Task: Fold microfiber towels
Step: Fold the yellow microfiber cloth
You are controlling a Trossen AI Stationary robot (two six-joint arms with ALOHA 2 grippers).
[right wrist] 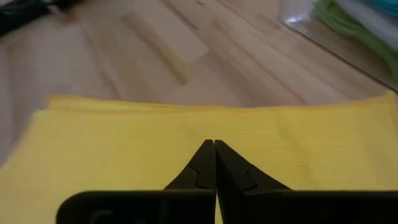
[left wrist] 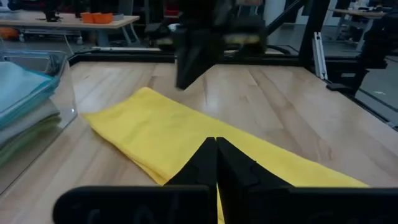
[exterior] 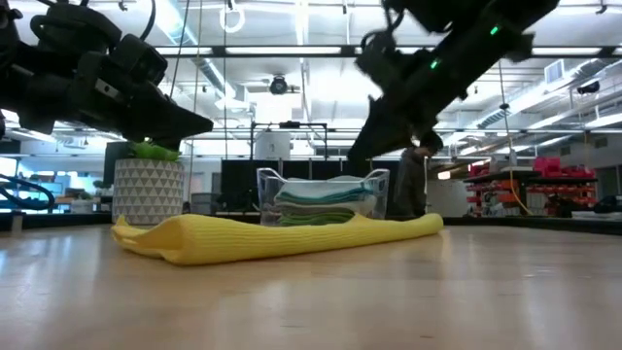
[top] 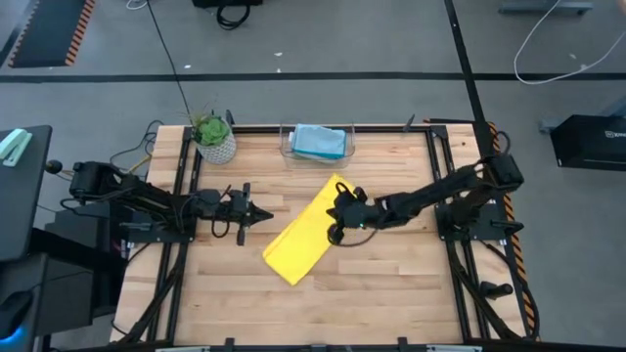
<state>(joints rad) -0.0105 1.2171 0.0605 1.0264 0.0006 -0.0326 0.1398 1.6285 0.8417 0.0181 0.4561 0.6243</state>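
High view, yellow towel (top: 305,237): folded into a long strip, lying diagonally at the middle of the wooden desk (top: 391,293).
High view, left end effector (top: 262,214): fingers pressed together, holding nothing, tip just beside the strip's left edge and apart from it.
High view, right end effector (top: 335,212): over the strip's upper right part; fingers together, nothing gripped.
High view, clear bin (top: 316,143): at the far edge of the desk, a light blue towel (top: 318,139) on top inside it.
High view, potted plant (top: 213,137): far left corner of the desk, beside the bin.
Low view, yellow towel (exterior: 282,236): lies flat on the desk in several layers, in front of the bin (exterior: 321,199).
Low view, bin contents: stacked folded cloths, a green layer (exterior: 316,217) at the bottom.
Low view, arms: both raised above the towel, neither touching it.
Low view, background: a person (exterior: 413,185) stands in the room behind the desk.
Left wrist view, left end effector (left wrist: 216,151): fingers fully together, empty, pointing at the yellow strip (left wrist: 161,134); the other arm stands beyond it.
Right wrist view, right end effector (right wrist: 214,152): fingers fully together, empty, directly above the yellow cloth (right wrist: 155,143).
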